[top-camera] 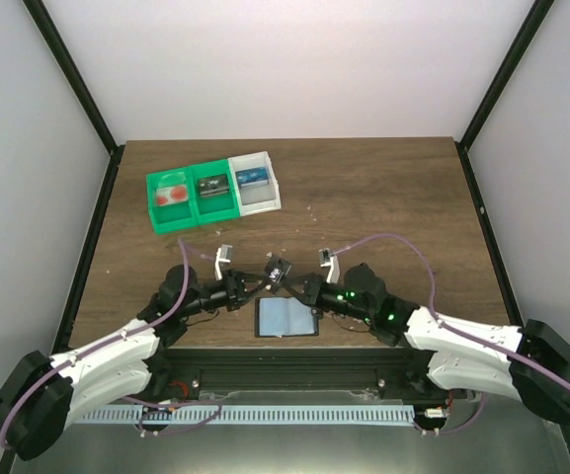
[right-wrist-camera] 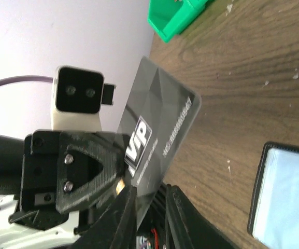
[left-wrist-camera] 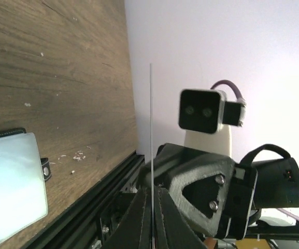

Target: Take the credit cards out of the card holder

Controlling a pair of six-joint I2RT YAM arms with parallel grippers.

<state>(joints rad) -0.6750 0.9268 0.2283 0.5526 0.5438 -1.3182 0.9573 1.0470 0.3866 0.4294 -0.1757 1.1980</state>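
White walls and black corner posts box in the brown wooden desk (top-camera: 383,197) I'm working over. Toward its far left sits a three-compartment tray (top-camera: 198,219), two bins green and one white. The credit cards (top-camera: 173,194), red and pale, lie in the leftmost green bin. A dark item (top-camera: 212,185) is in the middle bin and a blue one (top-camera: 252,178) in the white bin.

The card holder (top-camera: 286,318) lies open and flat on the desk at the near edge, between my two arms, its pale blue-grey inside facing up. Just beyond it, both arms meet nose to nose on a black card (right-wrist-camera: 159,124) printed with "VIP" and a row of digits.

My left fingers (left-wrist-camera: 138,220) are clamped on it: the left wrist camera sees the card edge-on, a thin upright line rising from between them. The card's other end runs down between my right fingers (right-wrist-camera: 119,223), but they stand slightly off it. The card is held up off the desk, apart from the holder.
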